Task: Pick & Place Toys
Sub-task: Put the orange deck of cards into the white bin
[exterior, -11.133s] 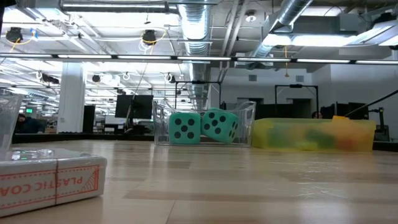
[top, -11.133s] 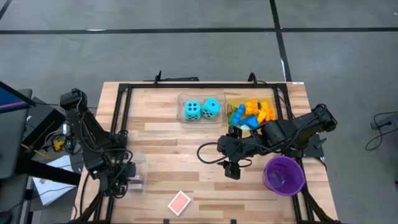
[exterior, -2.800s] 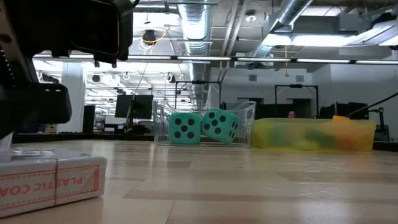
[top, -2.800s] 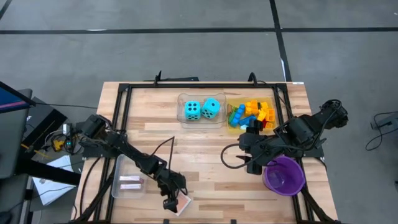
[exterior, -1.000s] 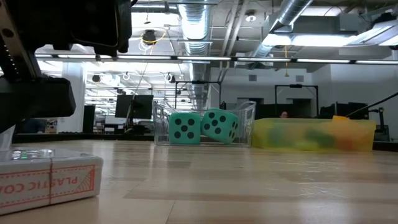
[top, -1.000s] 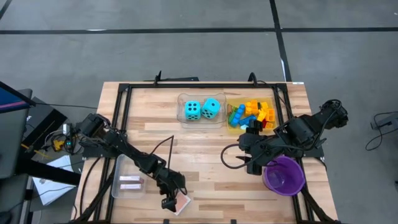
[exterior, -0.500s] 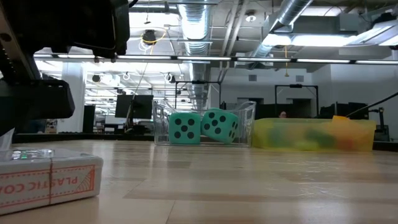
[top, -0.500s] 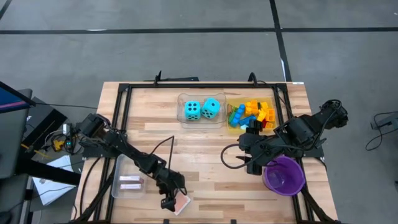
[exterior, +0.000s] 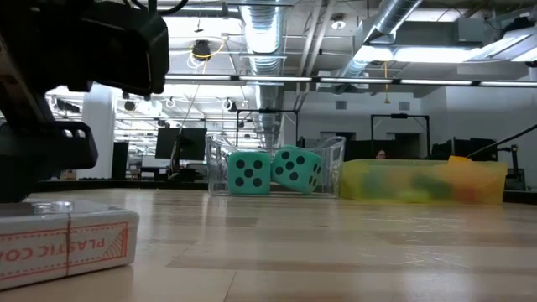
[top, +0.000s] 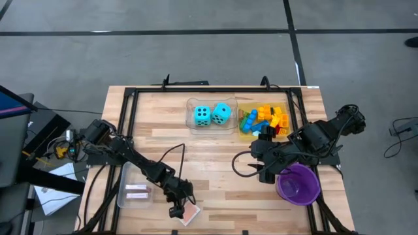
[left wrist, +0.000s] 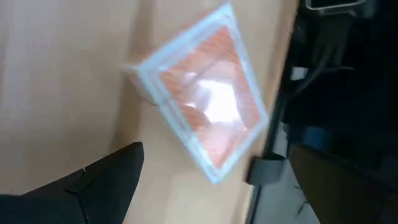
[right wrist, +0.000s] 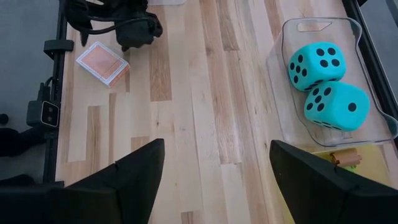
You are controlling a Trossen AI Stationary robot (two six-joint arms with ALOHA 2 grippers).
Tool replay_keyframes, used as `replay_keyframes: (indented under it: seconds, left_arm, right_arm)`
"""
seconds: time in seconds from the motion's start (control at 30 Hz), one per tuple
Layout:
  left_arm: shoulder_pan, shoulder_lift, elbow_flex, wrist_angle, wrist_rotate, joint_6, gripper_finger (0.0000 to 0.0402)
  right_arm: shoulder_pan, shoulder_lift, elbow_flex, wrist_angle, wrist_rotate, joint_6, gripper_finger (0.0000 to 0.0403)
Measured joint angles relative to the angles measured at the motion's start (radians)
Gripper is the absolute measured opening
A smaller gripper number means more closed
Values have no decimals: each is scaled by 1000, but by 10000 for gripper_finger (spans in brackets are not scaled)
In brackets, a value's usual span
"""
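1. Mirrored red lettering on the white card box (exterior: pixel 63 243) in the low view reads "PLASTIC COA" — the rest is cut off.
2. The left gripper (top: pixel 177 210), jaws apart and empty, hovers at the orange tile (top: pixel 190 213) by the table's (top: pixel 215 150) near edge.
3. The right gripper (top: pixel 263 171), jaws apart, waits beside the purple bowl (top: pixel 298 183) — the dice (top: pixel 212 115) sit in their clear tray (top: pixel 191 120) at the far edge.

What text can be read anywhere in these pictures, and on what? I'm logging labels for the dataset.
"PLASTIC COA", mirrored and cut off by the picture's edge: red letters on the white card box in the low view.
Orange card box near the left gripper: patterned face only, no readable words.
Turquoise dice: black dots only, no numerals.
Nothing else readable.
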Motion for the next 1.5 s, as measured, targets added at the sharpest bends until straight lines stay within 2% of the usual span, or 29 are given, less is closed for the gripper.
replay_keyframes:
  seconds: [0.1, 0.27, 0.33, 0.43, 0.7, 0.9, 1.5]
  left_arm:
    - [0, 0, 0, 12, 0, 0, 400]
    - [-2, 0, 0, 135, 90, -7, 400]
    - [-7, -1, 2, 153, 68, -6, 400]
    - [-6, 0, 0, 88, 32, -6, 400]
    - [-6, 0, 0, 160, 79, -25, 397]
    - [-12, 0, 0, 115, 52, -34, 387]
    - [-38, 26, 3, 142, 7, -59, 384]
  right_arm:
    - [0, 0, 0, 0, 0, 0, 284]
    - [0, 0, 0, 0, 0, 0, 284]
    - [0, 0, 0, 0, 0, 0, 284]
    - [0, 0, 0, 0, 0, 0, 284]
    - [0, 0, 0, 0, 0, 8, 284]
    - [0, 0, 0, 0, 0, 16, 284]
    - [0, 0, -1, 0, 0, 22, 284]
